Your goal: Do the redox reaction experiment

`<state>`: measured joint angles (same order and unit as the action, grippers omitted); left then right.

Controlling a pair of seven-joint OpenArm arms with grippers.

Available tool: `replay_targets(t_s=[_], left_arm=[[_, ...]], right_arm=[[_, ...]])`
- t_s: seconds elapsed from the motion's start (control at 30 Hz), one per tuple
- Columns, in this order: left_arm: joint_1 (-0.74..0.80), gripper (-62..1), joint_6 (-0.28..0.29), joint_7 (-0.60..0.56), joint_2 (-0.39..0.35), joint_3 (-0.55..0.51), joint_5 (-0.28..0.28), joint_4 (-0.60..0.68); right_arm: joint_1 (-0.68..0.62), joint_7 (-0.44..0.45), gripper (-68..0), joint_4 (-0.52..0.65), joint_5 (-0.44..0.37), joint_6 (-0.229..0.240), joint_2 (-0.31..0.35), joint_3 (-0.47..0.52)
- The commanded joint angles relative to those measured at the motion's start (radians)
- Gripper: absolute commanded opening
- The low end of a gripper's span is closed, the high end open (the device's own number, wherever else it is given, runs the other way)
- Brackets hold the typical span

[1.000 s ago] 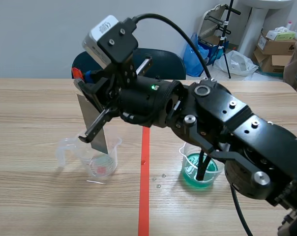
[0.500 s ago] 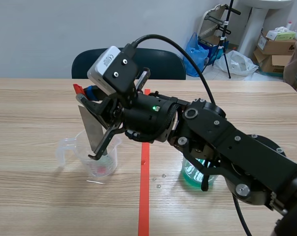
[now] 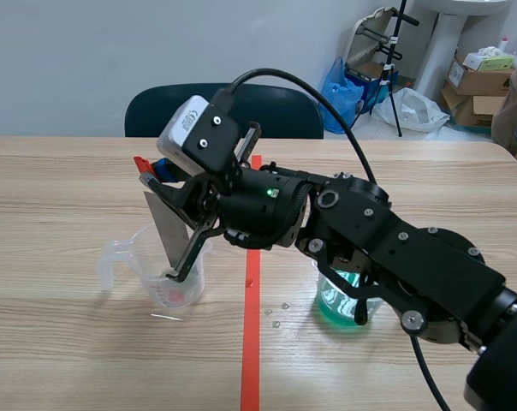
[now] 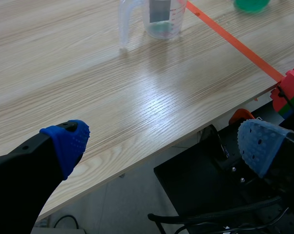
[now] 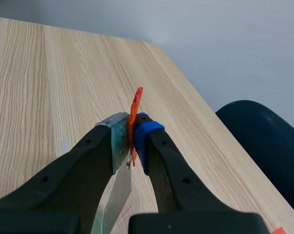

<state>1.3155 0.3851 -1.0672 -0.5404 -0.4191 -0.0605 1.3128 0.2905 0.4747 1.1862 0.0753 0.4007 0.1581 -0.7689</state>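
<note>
A grey metal strip (image 3: 168, 227) with a red tab (image 3: 143, 163) on top hangs tilted, its lower end inside the clear measuring cup (image 3: 166, 278) left of the tape line. My right gripper (image 3: 153, 175) reaches across from the right and is shut on the strip's top; in the right wrist view the gripper (image 5: 132, 141) pinches the tab (image 5: 136, 105) and the strip (image 5: 119, 187). A beaker of green liquid (image 3: 348, 300) stands right of the line, partly hidden by the arm. My left gripper (image 4: 161, 141) is open, out past the table's near edge, with the cup (image 4: 159, 19) far ahead.
An orange-red tape line (image 3: 252, 342) runs down the table's middle. A dark chair (image 3: 284, 111) stands behind the table. Boxes and bags lie on the floor at the back right. Black equipment (image 4: 220, 185) sits below the table edge under the left gripper.
My right gripper has come down, lowering the metal strip further into the cup.
</note>
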Motion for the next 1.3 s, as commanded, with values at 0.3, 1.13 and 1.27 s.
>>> replay_targets(t_s=[0.3,1.13,1.27], left_arm=[[0.001,1.4,0.000,-0.014,-0.003,0.004,-0.006,0.009],[0.001,1.4,0.000,-0.014,-0.003,0.004,-0.006,0.009],[0.001,1.4,0.000,-0.014,-0.003,0.004,-0.006,0.009]], right_arm=[[0.026,0.026,-60.1,0.014,0.035,-0.004,-0.003,0.001],[0.022,0.026,0.4,0.014,0.232,-0.006,-0.003,-0.051],[0.022,0.026,0.4,0.014,0.232,-0.006,-0.003,-0.051]])
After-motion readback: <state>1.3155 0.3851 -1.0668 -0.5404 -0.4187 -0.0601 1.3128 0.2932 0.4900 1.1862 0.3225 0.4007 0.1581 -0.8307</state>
